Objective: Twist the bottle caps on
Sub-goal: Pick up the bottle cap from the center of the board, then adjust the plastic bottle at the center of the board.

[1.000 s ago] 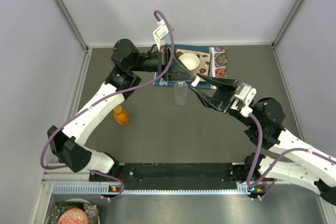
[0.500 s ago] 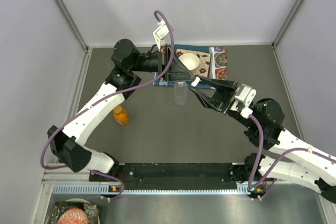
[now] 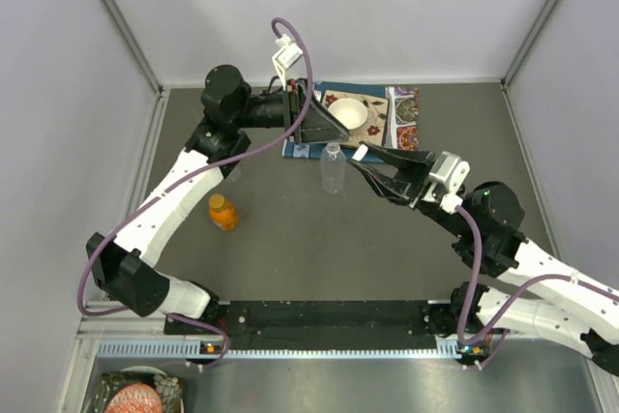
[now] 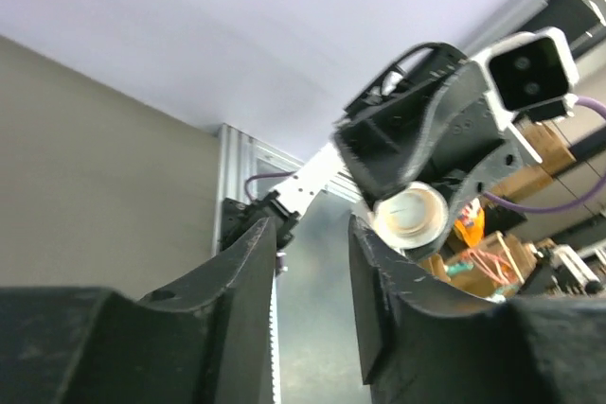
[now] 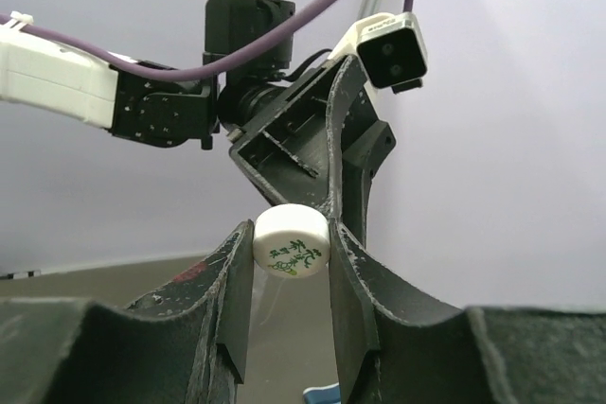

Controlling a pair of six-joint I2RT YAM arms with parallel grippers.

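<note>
A white bottle cap (image 5: 291,245) with green print is pinched between the fingers of my right gripper (image 5: 291,232), which is shut on it. In the top view this cap (image 3: 360,153) hangs just right of the neck of a clear ribbed bottle (image 3: 333,171) standing upright with no cap on. My left gripper (image 3: 338,134) hovers behind and above that bottle, jaws apart with nothing between them (image 4: 312,229). The left wrist view shows the held cap (image 4: 409,216) from its open underside. An orange bottle (image 3: 223,212) stands to the left, away from both grippers.
A white bowl (image 3: 349,115) sits on a patterned mat (image 3: 406,115) at the back of the table, right behind the left gripper. Grey walls enclose the table on three sides. The arm bases are mounted on a black rail (image 3: 329,316) at the near edge.
The left gripper has opened, let go of the cap and drawn back to the left. The right gripper has closed on the cap and now holds it alone beside the bottle neck.
</note>
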